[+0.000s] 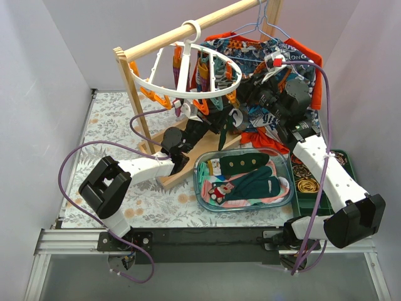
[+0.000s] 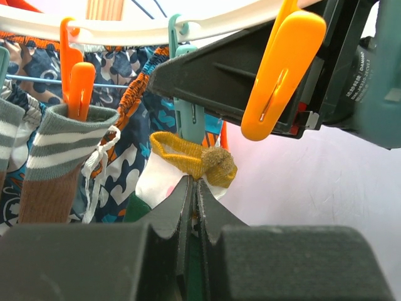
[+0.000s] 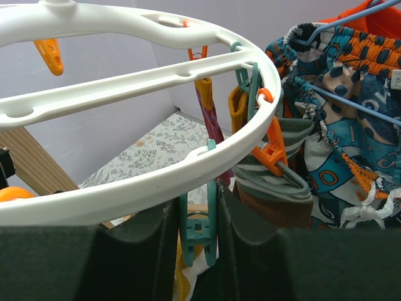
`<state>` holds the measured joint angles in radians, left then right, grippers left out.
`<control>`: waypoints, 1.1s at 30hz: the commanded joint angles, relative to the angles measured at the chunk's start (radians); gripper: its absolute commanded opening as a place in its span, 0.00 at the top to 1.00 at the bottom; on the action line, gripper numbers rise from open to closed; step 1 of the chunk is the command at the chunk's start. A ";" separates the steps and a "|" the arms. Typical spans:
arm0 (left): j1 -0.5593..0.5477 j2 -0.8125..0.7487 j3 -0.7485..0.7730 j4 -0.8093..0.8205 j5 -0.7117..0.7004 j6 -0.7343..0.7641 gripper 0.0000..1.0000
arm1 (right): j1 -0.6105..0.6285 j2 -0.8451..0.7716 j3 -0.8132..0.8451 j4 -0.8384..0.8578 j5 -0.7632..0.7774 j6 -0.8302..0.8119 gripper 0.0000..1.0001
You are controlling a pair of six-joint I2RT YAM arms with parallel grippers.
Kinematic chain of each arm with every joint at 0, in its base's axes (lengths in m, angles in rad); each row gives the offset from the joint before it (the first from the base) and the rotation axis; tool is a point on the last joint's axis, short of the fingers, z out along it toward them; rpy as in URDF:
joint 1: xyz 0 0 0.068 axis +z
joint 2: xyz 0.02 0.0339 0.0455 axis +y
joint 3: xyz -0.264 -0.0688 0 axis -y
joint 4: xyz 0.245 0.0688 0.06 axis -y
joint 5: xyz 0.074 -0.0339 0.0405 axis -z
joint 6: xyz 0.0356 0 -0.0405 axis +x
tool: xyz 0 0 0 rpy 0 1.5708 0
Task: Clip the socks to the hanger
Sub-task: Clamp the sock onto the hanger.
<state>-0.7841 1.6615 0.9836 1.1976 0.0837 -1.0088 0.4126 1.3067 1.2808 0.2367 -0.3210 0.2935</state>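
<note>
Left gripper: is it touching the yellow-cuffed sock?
Touching. The left wrist view shows the left gripper pinched shut on the yellow-cuffed sock, its fingertips meeting on the fabric just below the cuff.

1. I see the hanger [image 3: 144,179] as smooth, glossy white plastic.
2. The striped sock [image 2: 59,150] looks ribbed knit cloth.
3. My left fingers [image 2: 166,216] look matt, grainy black.
4. The rail [image 1: 156,40] is bare wood.
</note>
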 commanded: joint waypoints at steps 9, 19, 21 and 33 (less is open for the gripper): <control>0.013 -0.002 0.024 -0.021 -0.050 -0.004 1.00 | 0.011 0.022 0.034 -0.007 -0.033 0.052 0.99; 0.013 0.004 0.044 -0.023 -0.067 -0.013 1.00 | 0.011 0.020 0.025 -0.005 -0.039 0.058 0.99; 0.014 0.006 0.049 -0.029 -0.070 -0.011 1.00 | 0.011 0.020 0.023 -0.004 -0.041 0.061 0.99; 0.013 0.011 0.059 -0.021 -0.071 -0.034 1.00 | 0.011 0.017 0.012 0.003 -0.038 0.062 0.99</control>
<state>-0.7776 1.6699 1.0019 1.1706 0.0261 -1.0363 0.4126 1.3121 1.2812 0.2417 -0.3397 0.3161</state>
